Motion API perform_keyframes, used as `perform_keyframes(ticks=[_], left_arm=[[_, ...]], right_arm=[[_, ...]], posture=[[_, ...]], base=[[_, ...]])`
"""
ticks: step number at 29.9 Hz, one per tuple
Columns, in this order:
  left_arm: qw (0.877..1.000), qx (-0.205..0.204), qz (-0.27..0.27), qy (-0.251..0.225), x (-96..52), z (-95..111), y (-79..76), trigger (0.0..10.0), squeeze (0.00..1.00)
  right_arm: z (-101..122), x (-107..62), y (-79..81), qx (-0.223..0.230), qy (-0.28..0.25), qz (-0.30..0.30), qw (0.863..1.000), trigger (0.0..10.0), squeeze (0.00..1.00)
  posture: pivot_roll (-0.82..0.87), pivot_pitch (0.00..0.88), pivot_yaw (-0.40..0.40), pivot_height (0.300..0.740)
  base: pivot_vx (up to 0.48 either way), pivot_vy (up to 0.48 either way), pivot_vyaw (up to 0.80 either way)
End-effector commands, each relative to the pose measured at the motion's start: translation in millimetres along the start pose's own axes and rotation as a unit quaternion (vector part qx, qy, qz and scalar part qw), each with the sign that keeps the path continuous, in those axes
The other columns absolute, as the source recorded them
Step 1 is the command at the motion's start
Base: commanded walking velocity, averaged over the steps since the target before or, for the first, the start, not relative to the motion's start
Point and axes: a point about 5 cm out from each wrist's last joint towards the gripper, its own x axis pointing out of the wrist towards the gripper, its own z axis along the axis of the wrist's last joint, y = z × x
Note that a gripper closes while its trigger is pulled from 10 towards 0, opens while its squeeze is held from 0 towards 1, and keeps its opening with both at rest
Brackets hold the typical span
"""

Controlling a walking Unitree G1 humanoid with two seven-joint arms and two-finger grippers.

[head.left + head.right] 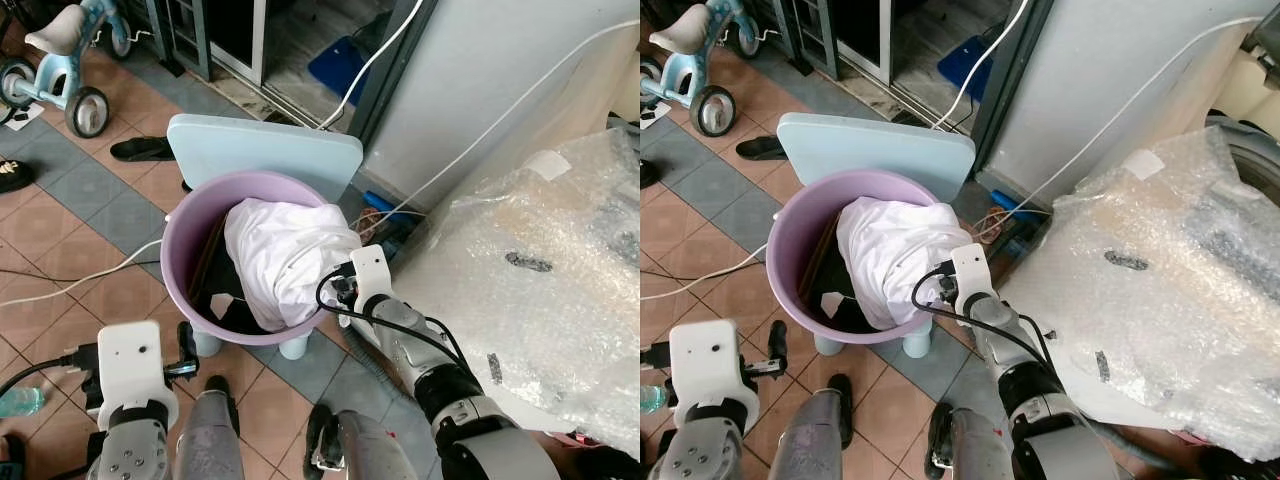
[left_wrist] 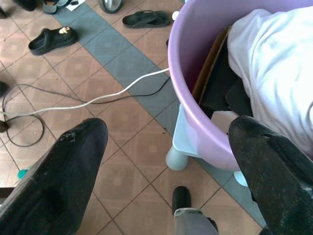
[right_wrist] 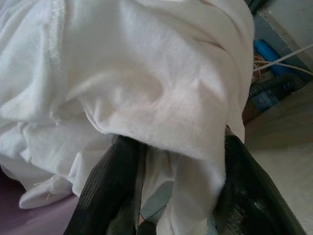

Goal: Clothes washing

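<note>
Silver arms, white boxy wrist housings, looped black cables, scuffed black pincer fingers (image 2: 63,176).

Tiled utility corner seen from above, in daylight.

The floor (image 1: 90,230) was laid in terracotta and grey-blue square tiles. A pale blue children's tricycle (image 1: 62,62) stood at the far left, with a black sandal (image 1: 140,149) and a black clog (image 2: 51,40) lying nearby on the tiles. A white cable (image 1: 70,283) ran across the floor, and another white cord (image 1: 480,130) crossed a grey wall panel (image 1: 490,70). A large sheet of bubble wrap (image 1: 540,270) covered a bulky object at the right. A dark doorway (image 1: 235,35) opened beyond.
</note>
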Motion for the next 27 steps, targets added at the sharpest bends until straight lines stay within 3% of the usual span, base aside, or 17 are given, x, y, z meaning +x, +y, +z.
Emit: perform_keyframes(ticks=[1,18,27], left_arm=[[1.000,0.004,0.010,0.018,0.3,-6.7,0.7,10.0,0.00],[1.000,0.003,0.014,-0.009,23.6,-0.3,-4.9,10.0,0.00],[0.999,-0.003,0.006,-0.048,56.8,11.1,-14.2,10.0,0.00]], right_arm=[[-8.0,-1.8,-9.5,0.013,0.011,-0.019,1.000,0.0,0.00],[10.7,-4.7,-12.1,0.074,-0.059,0.011,0.995,0.0,0.00],[35.6,-15.1,-16.3,0.120,-0.126,0.026,0.984,0.0,0.00]], posture=[[0.20,0.275,-0.208,0.740],[0.17,0.188,-0.208,0.740],[0.12,0.046,-0.187,0.740]], base=[[0.000,0.000,0.00],[0.000,0.000,0.00],[0.000,0.000,0.00]])
